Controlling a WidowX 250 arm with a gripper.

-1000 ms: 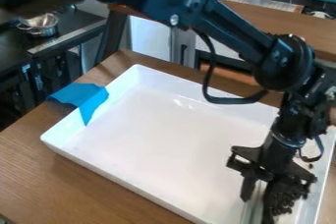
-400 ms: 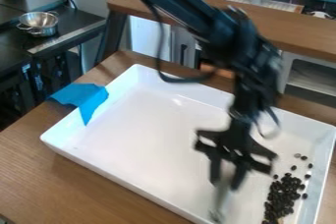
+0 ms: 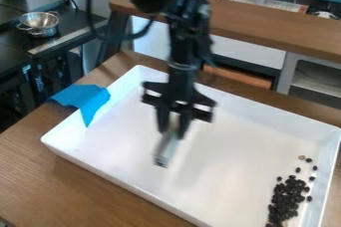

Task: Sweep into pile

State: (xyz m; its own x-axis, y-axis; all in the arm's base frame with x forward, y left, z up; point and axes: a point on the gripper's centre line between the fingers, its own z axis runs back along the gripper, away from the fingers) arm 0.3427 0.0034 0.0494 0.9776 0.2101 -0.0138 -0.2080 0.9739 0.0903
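My gripper [image 3: 172,130] hangs above the left-centre part of the white tray [image 3: 126,183], shut on a pale, slim tool [image 3: 164,150] that points down toward the tray floor. Far from it, black beans [image 3: 285,202] lie heaped along the tray's right wall, near the bottom right corner. Several loose ones are scattered just above the heap, among them a lighter brown one [image 3: 301,157].
Blue tape [image 3: 84,99] sticks over the tray's left rim. The tray stands on a wooden table [image 3: 40,181]. Behind are a wooden counter [image 3: 266,21] and, at upper left, a metal bowl [image 3: 40,23] on a dark surface.
The gripper has moved left and up across the view, carrying the tool away from the beans at the right wall. The heap, hidden in part by the arm before, is uncovered.
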